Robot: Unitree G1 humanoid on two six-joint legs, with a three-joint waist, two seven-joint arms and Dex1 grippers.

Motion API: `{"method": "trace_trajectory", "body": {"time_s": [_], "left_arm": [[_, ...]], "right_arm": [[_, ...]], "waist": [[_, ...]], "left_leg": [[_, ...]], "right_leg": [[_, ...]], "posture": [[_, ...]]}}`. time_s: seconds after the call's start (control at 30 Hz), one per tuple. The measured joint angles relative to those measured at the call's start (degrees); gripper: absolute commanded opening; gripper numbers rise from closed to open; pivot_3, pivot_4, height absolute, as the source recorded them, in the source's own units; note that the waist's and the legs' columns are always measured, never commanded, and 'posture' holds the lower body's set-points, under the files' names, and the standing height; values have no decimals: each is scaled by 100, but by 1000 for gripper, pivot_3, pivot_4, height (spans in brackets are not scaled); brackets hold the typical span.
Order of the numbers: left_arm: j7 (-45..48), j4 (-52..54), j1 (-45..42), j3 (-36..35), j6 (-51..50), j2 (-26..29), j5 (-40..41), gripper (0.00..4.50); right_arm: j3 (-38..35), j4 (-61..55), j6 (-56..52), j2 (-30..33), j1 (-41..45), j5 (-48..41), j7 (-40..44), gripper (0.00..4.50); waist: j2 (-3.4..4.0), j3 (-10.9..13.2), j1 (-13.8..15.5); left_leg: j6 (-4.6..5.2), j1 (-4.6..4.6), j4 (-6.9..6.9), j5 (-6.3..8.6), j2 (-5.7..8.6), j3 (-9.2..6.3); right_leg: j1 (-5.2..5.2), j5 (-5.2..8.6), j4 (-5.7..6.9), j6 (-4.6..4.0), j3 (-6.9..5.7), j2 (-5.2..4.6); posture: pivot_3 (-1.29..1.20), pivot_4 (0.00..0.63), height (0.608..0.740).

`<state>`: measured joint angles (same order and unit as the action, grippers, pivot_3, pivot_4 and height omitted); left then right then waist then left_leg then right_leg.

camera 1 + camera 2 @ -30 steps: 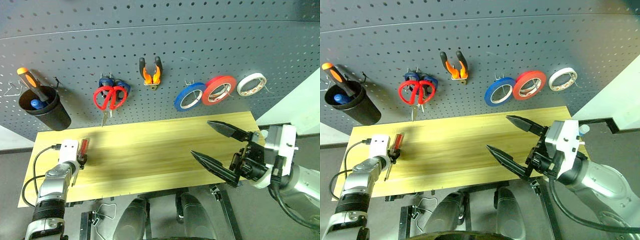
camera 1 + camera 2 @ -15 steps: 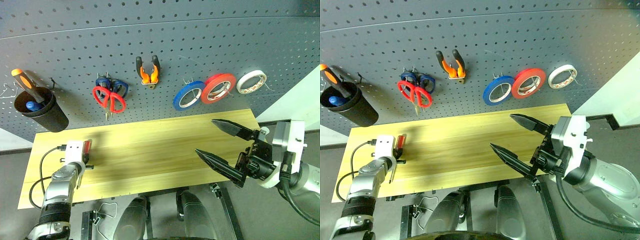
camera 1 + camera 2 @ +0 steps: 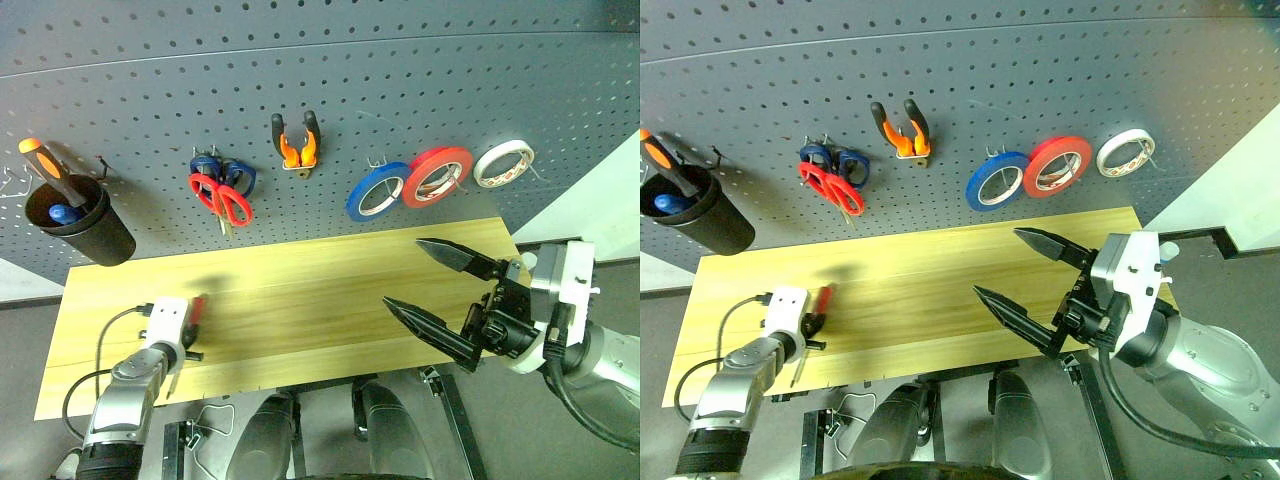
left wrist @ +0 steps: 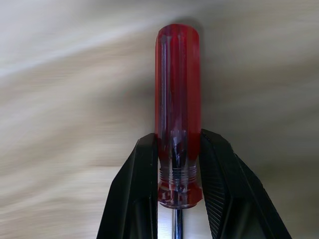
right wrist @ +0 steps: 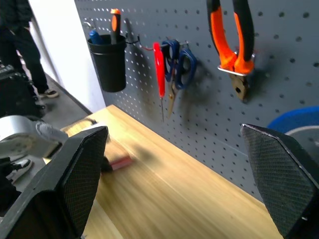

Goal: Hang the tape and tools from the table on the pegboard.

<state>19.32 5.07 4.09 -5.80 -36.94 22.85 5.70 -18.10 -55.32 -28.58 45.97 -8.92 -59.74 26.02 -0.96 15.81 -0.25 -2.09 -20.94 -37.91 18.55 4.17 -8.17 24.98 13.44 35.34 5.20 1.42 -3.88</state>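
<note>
My left gripper [image 4: 178, 145] is shut on the lower end of the slim screwdriver's red handle [image 4: 177, 74], just above the table [image 3: 320, 290] near its front left [image 3: 192, 325]. The handle points toward the pegboard [image 3: 400, 80]. On the pegboard hang the blue tape [image 3: 377, 192], the red-handled scissors [image 3: 226, 201], tilted, and the orange-and-black pliers [image 3: 299, 146]. My right gripper [image 3: 403, 272] hovers open above the table's right part with nothing between its long black fingers.
A red-orange roll [image 3: 437, 177] and a white roll [image 3: 503, 165] hang to the right of the blue tape. Blue-handled scissors [image 3: 222, 170] hang behind the red pair. A black cup [image 3: 88, 228] holding an orange-and-black screwdriver [image 3: 48, 162] hangs at the far left.
My left gripper has moved right and toward the table's front edge with the red screwdriver in it. The red scissors now hang tilted. The right gripper has stayed put.
</note>
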Motion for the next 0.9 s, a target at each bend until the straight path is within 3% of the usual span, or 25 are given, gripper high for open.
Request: {"method": "trace_trajectory", "body": {"time_s": [0.23, 0.37, 0.5, 0.57, 0.9], "left_arm": [[138, 478, -177, 85, -150, 173, -3, 805], [213, 610, -303, 229, -171, 206, -3, 805], [319, 788, -512, 331, -231, 263, -2, 805], [390, 930, -572, 415, -237, 337, -5, 805], [408, 1390, -382, 881, 999, 644, -576, 805]], "right_arm": [[373, 40, -67, 143, -398, 240, 488, 4500], [1604, 389, -192, 403, -504, 1797, 473, 4500], [2880, 1368, 0, 19, -308, 3404, 214, 4500], [3143, 1564, 125, -137, -268, 3741, 222, 4500], [2667, 1480, 578, -458, -149, 3618, 821, 4500]], "waist": [[-3, -5, 117], [-22, -17, 126], [-27, -21, 124], [-26, -22, 113], [-25, -46, 152]], "left_leg": [[-35, -46, -7, -19, 2, 2], [-35, -45, -10, -19, 8, 4], [-40, -45, -10, -22, 7, 4], [-40, -45, -10, -22, 7, 6], [-42, -44, -13, -23, 7, 6]], "right_leg": [[45, -2, 5, -2, -1, 1], [44, -3, 3, 0, -6, -2], [49, -3, 11, 0, -6, 0], [51, -3, 12, 0, -4, 1], [49, -4, 14, -1, -3, 4]], "posture": [[35, 243, 727], [49, 234, 727], [69, 228, 727], [73, 224, 727], [80, 188, 727]]}}
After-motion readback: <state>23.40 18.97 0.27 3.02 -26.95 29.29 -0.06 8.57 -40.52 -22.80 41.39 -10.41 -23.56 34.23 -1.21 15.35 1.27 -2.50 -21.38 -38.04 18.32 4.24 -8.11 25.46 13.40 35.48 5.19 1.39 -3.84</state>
